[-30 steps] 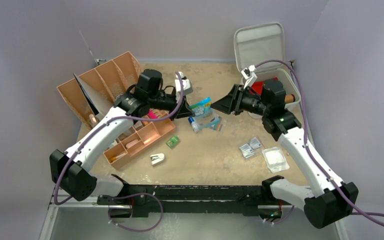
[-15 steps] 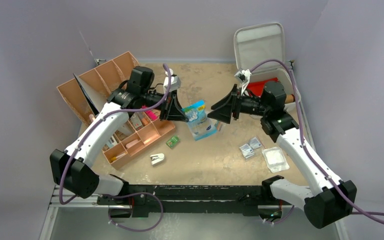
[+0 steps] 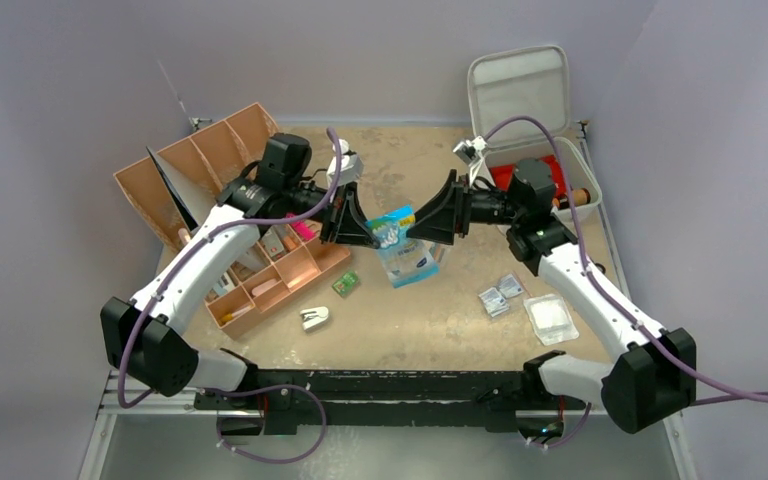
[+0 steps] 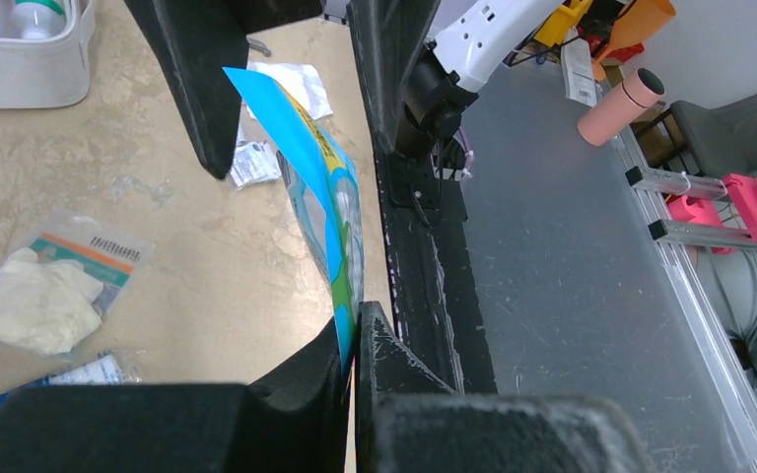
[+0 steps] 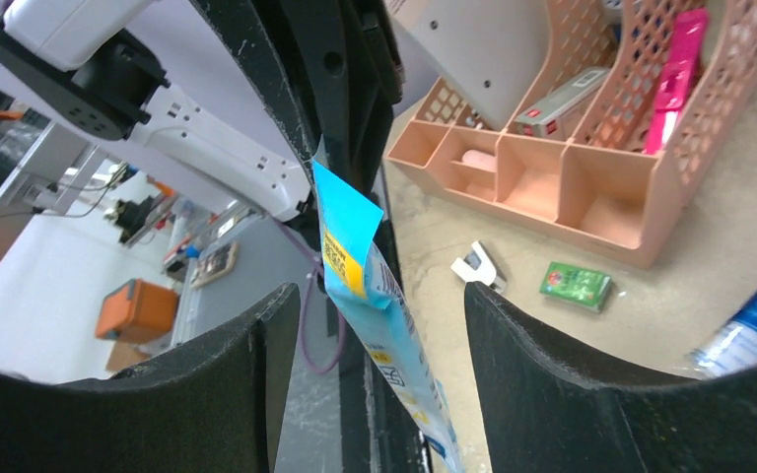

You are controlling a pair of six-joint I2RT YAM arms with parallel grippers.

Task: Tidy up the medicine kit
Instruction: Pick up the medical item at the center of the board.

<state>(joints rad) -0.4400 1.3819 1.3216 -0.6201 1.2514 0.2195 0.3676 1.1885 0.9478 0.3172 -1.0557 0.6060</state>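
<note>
blue packet (image 4: 327, 207) tight between left fingers (image 4: 301, 384), right fingers (image 5: 227, 374) wide astride

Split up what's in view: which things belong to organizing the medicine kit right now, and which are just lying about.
In the job:
- medicine kit, lid open
- blue packet, pinched by the left gripper and sitting between the open fingers of the right gripper

Lying about:
- organizer tray
- green sachet
- small clear packets
- glove packet
</note>
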